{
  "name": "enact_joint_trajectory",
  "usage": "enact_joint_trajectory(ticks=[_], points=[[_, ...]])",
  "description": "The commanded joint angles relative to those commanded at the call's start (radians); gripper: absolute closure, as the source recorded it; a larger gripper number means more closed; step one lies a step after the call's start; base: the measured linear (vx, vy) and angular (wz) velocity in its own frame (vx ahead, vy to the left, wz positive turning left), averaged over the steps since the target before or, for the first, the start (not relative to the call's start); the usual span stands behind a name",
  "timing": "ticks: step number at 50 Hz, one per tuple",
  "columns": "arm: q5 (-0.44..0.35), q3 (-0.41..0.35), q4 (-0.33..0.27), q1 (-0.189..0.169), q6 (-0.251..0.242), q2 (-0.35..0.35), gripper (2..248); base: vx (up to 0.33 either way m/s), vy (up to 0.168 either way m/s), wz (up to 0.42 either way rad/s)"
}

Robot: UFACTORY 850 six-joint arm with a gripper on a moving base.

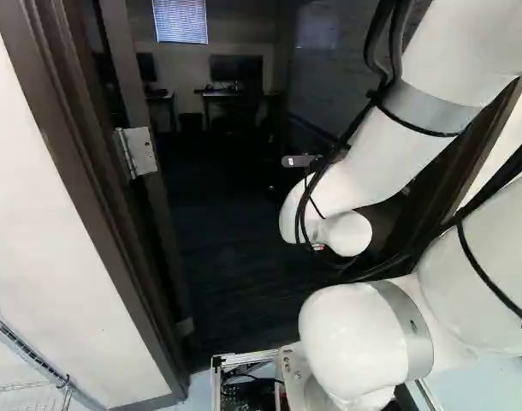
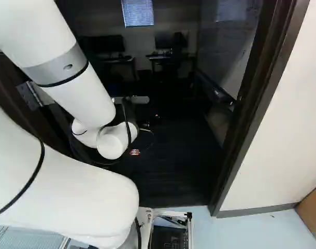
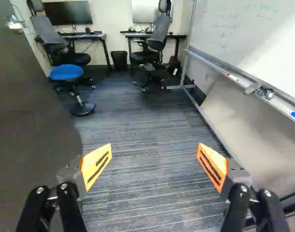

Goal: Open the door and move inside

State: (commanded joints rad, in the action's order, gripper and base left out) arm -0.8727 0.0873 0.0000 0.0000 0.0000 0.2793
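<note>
The gripper is a small dark shape at the arm's end, inside the doorway, in the right base view. In the wrist view the gripper stands open, its orange pads wide apart with only carpet seen between them. The dark door stands swung into the room, close beside one finger and partly behind it; no touch can be made out. Its metal handle is farther ahead on that side, away from the fingers. At the left of the left base view, a hinge shows by the dark frame.
The opposite door post stands at the right of the right base view. The base's front frame is close to the threshold. Inside are a whiteboard along one side, a blue stool, chairs, desks and a bin.
</note>
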Motion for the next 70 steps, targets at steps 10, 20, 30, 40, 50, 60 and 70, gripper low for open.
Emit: enact_joint_trajectory(ticks=[10,20,30,40,50,60,70], points=[[0.000,0.000,0.000,0.000,0.000,0.000,3,0.046,0.001,-0.003],[0.000,0.000,0.000,0.000,0.000,0.000,3,0.056,0.002,-0.004],[0.000,0.000,0.000,0.000,0.000,0.000,3,0.056,0.002,-0.005],[0.000,0.000,0.000,0.000,0.000,0.000,3,0.059,0.001,-0.004],[0.000,0.000,0.000,0.000,0.000,0.000,3,0.089,0.002,-0.005],[0.000,0.000,0.000,0.000,0.000,0.000,3,0.101,0.003,-0.009],[0.000,0.000,0.000,0.000,0.000,0.000,3,0.110,0.003,-0.009]])
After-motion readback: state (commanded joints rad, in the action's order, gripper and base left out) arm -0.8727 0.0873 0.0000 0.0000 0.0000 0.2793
